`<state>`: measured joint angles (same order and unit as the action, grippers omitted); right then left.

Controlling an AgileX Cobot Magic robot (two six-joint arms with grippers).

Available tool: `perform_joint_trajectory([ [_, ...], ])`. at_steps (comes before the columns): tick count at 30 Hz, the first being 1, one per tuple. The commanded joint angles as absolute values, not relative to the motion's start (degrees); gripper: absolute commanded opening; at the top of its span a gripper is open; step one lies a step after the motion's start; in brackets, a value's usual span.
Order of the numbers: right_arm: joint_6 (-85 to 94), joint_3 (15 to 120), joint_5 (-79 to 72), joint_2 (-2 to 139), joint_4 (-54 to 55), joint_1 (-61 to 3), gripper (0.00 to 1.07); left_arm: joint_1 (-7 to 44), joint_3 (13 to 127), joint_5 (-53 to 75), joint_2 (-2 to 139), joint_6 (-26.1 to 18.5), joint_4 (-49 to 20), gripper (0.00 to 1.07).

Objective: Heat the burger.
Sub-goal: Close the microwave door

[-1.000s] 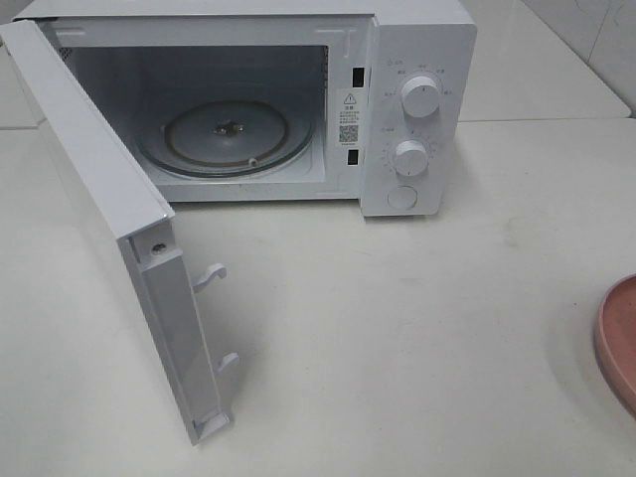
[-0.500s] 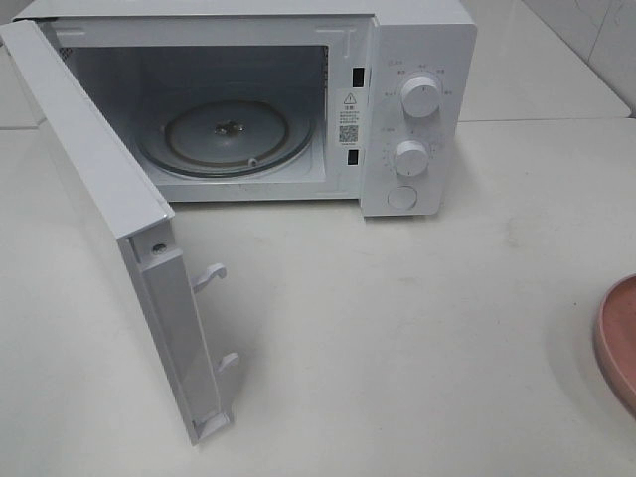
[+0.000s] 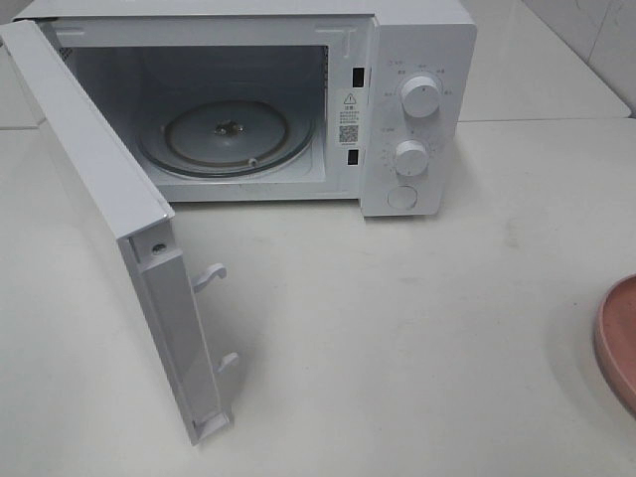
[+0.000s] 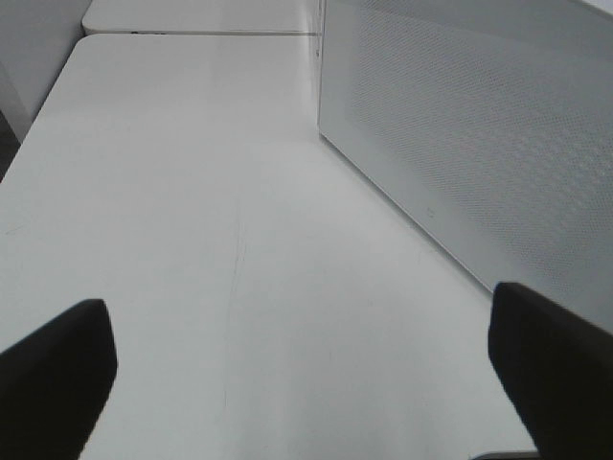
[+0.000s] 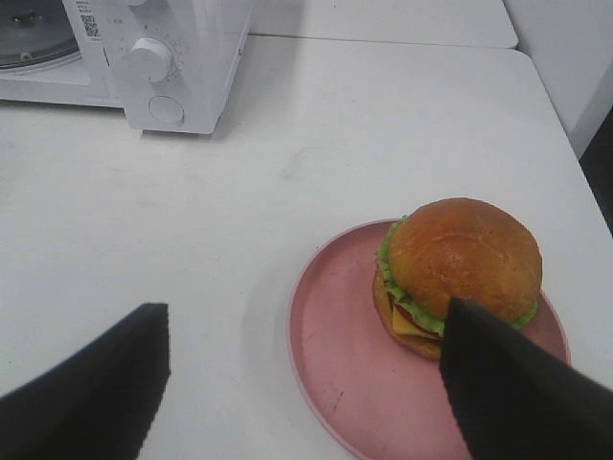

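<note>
The burger (image 5: 458,264), with a golden-brown bun, green lettuce and cheese, sits on a pink plate (image 5: 340,355) in the right wrist view. My right gripper (image 5: 305,383) hovers open just short of it, one finger (image 5: 508,383) overlapping the burger's near side. In the high view only the plate's edge (image 3: 618,343) shows at the far right; the burger is out of frame there. The white microwave (image 3: 417,109) stands open, door (image 3: 109,199) swung out left, glass turntable (image 3: 227,136) bare. My left gripper (image 4: 306,369) is open over bare table beside the door's outer face (image 4: 479,144).
The microwave's two knobs (image 3: 420,96) and round button (image 3: 401,197) face front. The door's latch hooks (image 3: 211,276) jut out toward the table's middle. A white wall edge (image 5: 565,57) borders the table at the right.
</note>
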<state>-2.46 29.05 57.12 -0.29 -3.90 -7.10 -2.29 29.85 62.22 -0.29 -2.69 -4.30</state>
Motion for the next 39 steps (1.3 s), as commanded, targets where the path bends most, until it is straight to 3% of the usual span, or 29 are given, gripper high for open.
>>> perform_joint_trajectory([
  [1, -1.9, 28.8, 56.9, -2.0, -3.8, -6.7, 0.76, -2.5, 29.7, 61.4, -0.6, -2.6, -4.3, 0.98],
  [19, -1.9, 28.8, 56.9, -2.0, -3.8, -6.7, 0.76, -2.5, 29.7, 61.4, -0.6, -2.6, -4.4, 0.98],
  [23, -1.9, 28.8, 56.9, -2.0, -3.8, -6.7, 0.76, -2.5, 30.6, 60.6, 0.3, -6.0, -5.9, 0.98],
  [31, -1.9, 28.8, 56.9, -2.0, -3.8, -6.7, 0.76, -2.5, 31.4, 49.8, 8.8, -6.7, -7.4, 0.93],
  [33, -1.9, 28.8, 56.9, -2.0, -3.8, -6.7, 0.76, -2.5, 31.4, 45.7, 11.9, -6.7, -7.4, 0.74],
  [34, -1.9, 28.8, 56.9, -2.0, -3.8, -6.7, 0.76, -2.5, 31.4, 45.7, 11.9, -6.7, -7.4, 0.74],
  [35, -1.9, 28.8, 56.9, -2.0, -3.8, -6.7, 0.76, -2.5, 31.3, 43.8, 14.2, -6.7, -7.3, 0.6],
  [36, -1.9, 28.8, 56.9, -2.0, -3.8, -6.7, 0.76, -2.5, 31.2, 43.1, 15.4, -6.7, -7.3, 0.53],
  [37, -1.9, 28.8, 56.9, -2.0, -3.8, -6.7, 0.76, -2.5, 31.2, 43.1, 15.4, -6.7, -7.3, 0.53],
  [38, -1.9, 28.8, 56.9, -2.0, -3.8, -6.7, 0.76, -2.5, 31.2, 41.5, 17.9, -6.7, -7.2, 0.4],
  [39, -1.9, 28.8, 56.9, -2.0, -3.8, -6.7, 0.76, -2.5, 31.2, 41.5, 17.9, -6.7, -7.2, 0.4],
])
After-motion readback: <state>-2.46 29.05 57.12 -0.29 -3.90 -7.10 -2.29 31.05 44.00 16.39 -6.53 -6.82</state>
